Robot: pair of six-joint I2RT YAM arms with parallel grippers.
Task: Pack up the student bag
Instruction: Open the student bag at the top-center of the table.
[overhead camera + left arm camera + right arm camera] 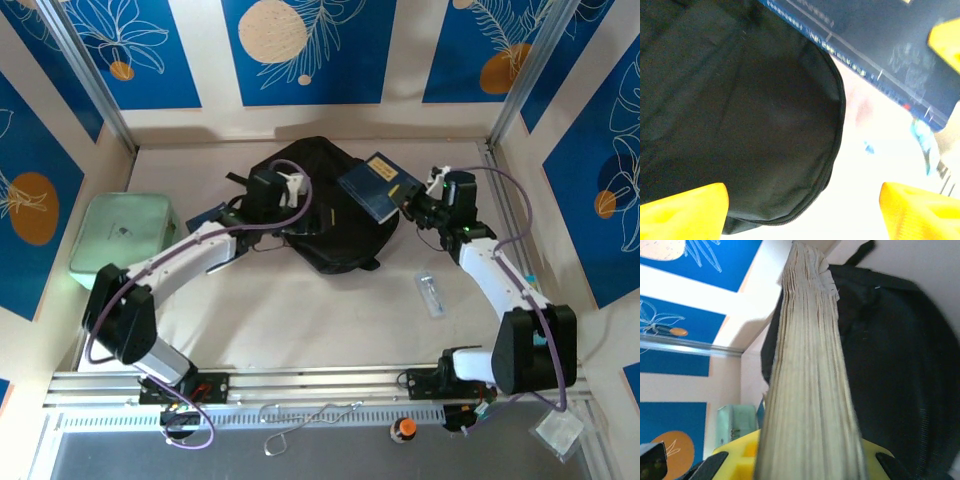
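The student bag (322, 222), a large black soft backpack, lies at the middle of the table. A dark blue book (378, 187) hangs tilted over its right side, with my right gripper (410, 204) shut on the book's right end. In the right wrist view the book's page edges (810, 380) run up from between the yellow jaws of the right gripper (810, 467), with the bag (890, 370) behind. My left gripper (289, 186) hovers over the bag's middle. Its yellow fingers (685, 212) stand wide apart and open around nothing, above the bag's zipped edge (750, 115) and below the book (880, 45).
A mint-green zip case (124, 233) lies at the left wall. Another dark blue item (207, 215) pokes out from under the left arm. A small clear packet (430, 295) lies on the table right of the bag. Walls close in on three sides.
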